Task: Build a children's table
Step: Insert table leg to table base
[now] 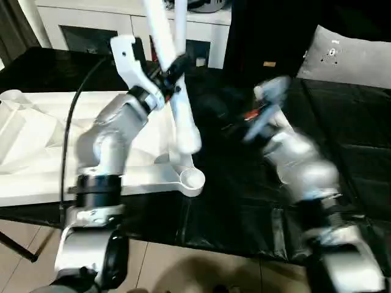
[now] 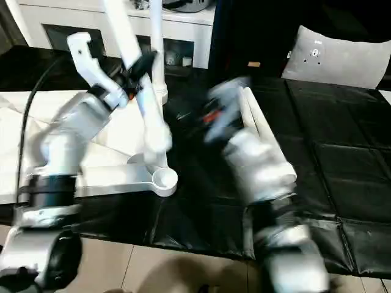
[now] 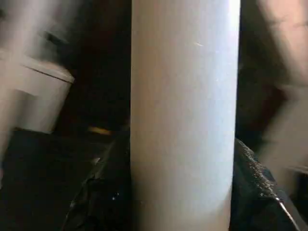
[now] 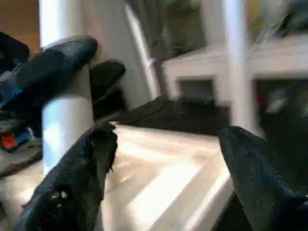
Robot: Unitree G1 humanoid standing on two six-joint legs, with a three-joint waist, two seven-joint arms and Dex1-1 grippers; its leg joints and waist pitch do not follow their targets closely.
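**Op A:** Black sheeting [image 1: 244, 201] covers my bench, with a white cabinet [image 1: 91, 27] behind. My left gripper [image 1: 173, 72] is clamped on a table leg [image 1: 183, 116], its lower end hanging just above the near corner socket [image 1: 192, 178].

**Op B:** And my right gripper [image 4: 166, 159]?

**Op A:** Jaws spread, nothing between them. With one clamp alone, I'd say the leg could tilt and miss the socket, or jam crooked.

**Op B:** The table itself?

**Op A:** All white plastic. The top [image 1: 36, 140] lies ribbed side up on the sheeting, one leg [image 2: 156, 43] already standing at a far corner, spare legs [image 2: 256, 119] lying beside it.
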